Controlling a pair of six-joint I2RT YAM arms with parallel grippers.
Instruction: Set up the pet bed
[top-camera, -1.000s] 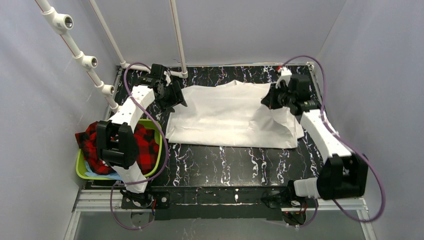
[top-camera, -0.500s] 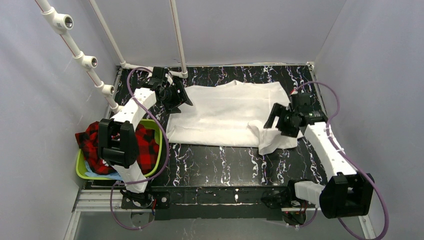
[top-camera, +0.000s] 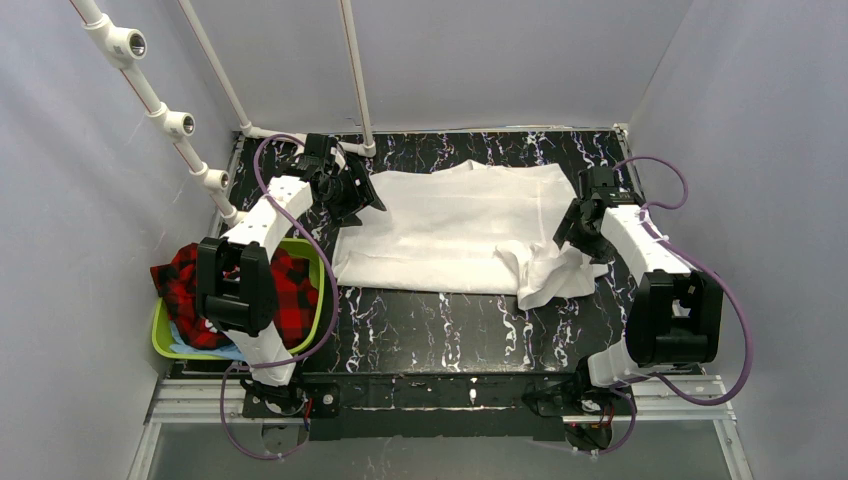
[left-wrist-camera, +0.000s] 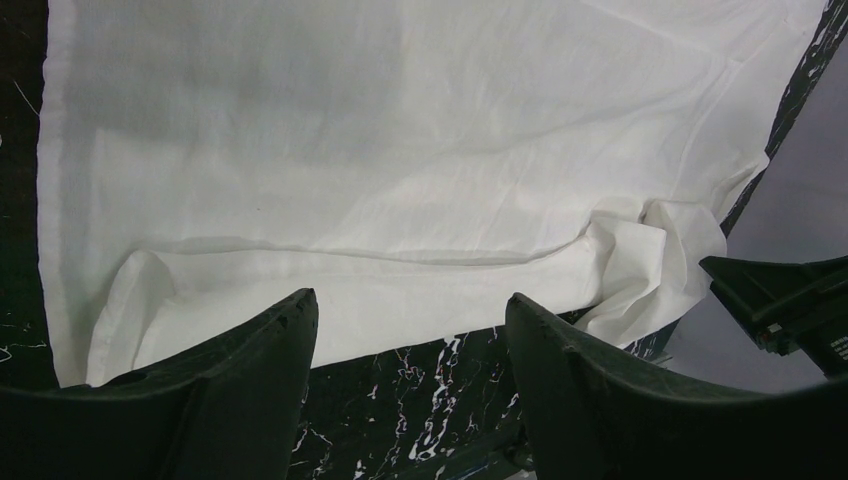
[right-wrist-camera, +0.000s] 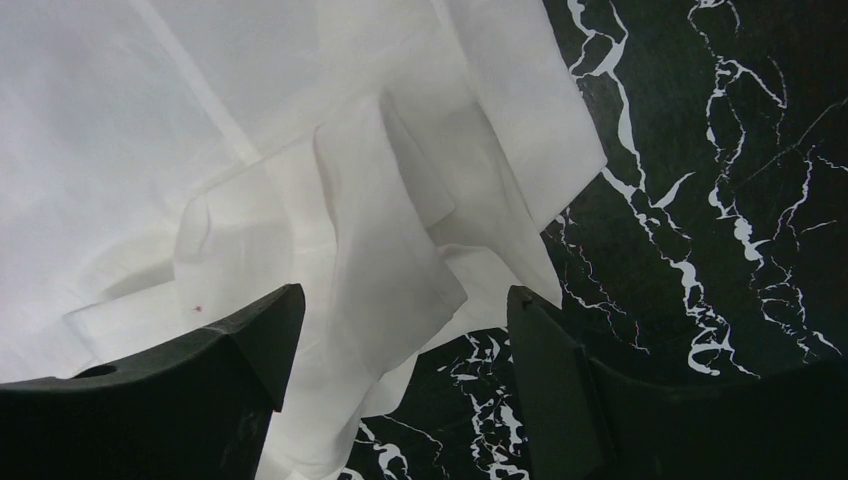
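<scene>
A white sheet (top-camera: 455, 225) lies spread over the far half of the black marbled table (top-camera: 440, 325). Its near right corner (top-camera: 545, 275) is crumpled and folded over itself, also seen as bunched folds (right-wrist-camera: 390, 230) in the right wrist view. My left gripper (top-camera: 362, 200) hovers at the sheet's left edge, open, nothing between its fingers (left-wrist-camera: 250, 380); below it lies the sheet (left-wrist-camera: 400, 150). My right gripper (top-camera: 572, 232) is above the sheet's right edge, open and empty, over the crumpled corner. No pet bed other than the sheet shows.
A green basket (top-camera: 165, 335) at the near left holds a red and black plaid cloth (top-camera: 290, 295) and something light blue. White pipes (top-camera: 355, 70) rise from the table's far left corner. Grey walls enclose the table.
The right gripper carried the sheet's right corner toward the near side, opened and let it drop crumpled, then drew back toward the right edge. The left arm barely moved.
</scene>
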